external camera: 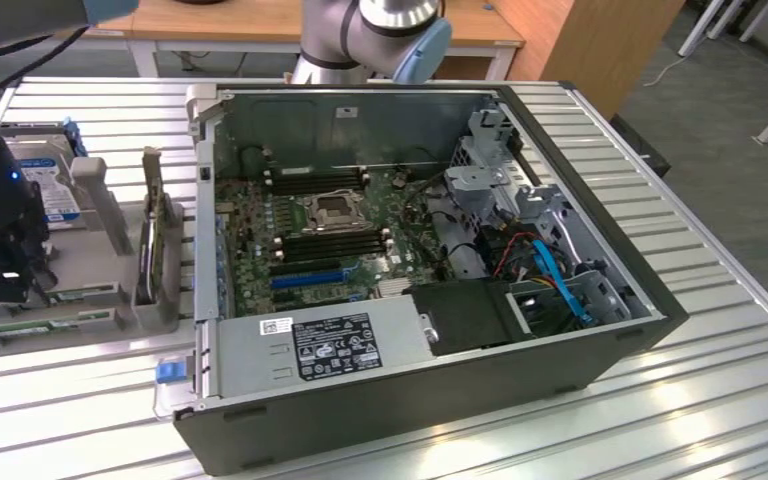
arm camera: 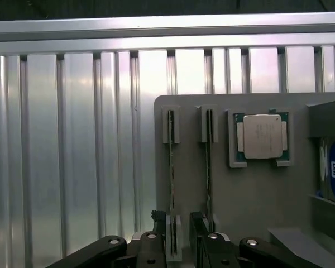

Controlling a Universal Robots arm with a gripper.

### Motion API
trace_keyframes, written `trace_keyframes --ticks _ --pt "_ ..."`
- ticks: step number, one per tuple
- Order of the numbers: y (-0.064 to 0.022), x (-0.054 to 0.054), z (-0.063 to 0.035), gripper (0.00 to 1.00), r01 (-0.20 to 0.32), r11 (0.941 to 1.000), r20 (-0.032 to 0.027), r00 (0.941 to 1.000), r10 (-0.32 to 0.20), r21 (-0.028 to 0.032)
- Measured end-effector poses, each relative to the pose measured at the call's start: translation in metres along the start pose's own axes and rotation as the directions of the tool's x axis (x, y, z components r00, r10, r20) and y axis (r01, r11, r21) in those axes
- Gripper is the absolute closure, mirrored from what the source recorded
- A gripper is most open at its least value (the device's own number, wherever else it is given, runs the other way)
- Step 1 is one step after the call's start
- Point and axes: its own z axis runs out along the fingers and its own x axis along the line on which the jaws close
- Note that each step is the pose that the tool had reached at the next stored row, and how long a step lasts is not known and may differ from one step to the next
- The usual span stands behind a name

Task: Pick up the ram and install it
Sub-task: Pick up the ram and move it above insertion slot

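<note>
Grey holder (arm camera: 251,195) carries the ram (arm camera: 171,162) on edge, the released hand (arm camera: 178,224) straddling its end.

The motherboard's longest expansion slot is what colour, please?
The expansion slot is blue, clearest in the exterior view.

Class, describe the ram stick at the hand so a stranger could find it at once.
On the ribbed metal table lies a flat grey holder tray. Two thin green ram sticks stand edgewise beside its square silver processor. Pick the stick farther from the processor, between the open black hand's fingers.
</note>
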Motion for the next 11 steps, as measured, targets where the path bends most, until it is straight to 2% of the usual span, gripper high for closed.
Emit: trace_keyframes --ticks 11 --pt "-0.0005 0.000 0.0200 0.69 0.001 1.0000 -0.0001 1.0000 -0.001 0.0000"
